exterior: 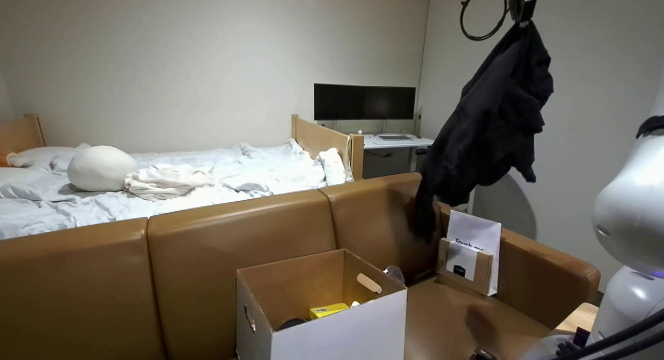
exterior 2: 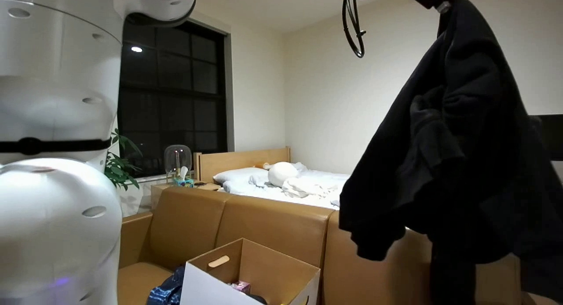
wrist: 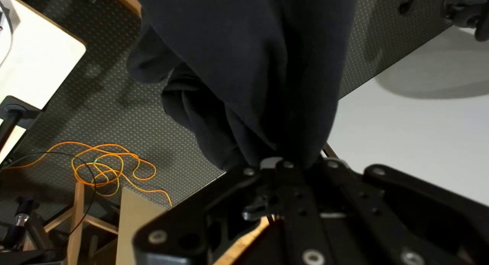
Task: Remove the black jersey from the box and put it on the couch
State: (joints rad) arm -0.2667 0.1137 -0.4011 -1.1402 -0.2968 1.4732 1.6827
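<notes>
The black jersey hangs from my gripper high above the right end of the couch in an exterior view. Its lowest end hangs in front of the couch's backrest. The jersey and gripper also show large in an exterior view. In the wrist view the gripper is shut on bunched dark cloth of the jersey; the pinched part is hidden between the fingers. The white box, brown inside, stands open to the left of the jersey and apart from it. It also shows in an exterior view.
Inside the box lie a yellow package and dark items. A small cardboard carton with a white sheet stands against the couch's armrest. Blue patterned cloth lies beside the box. A bed stands behind the couch.
</notes>
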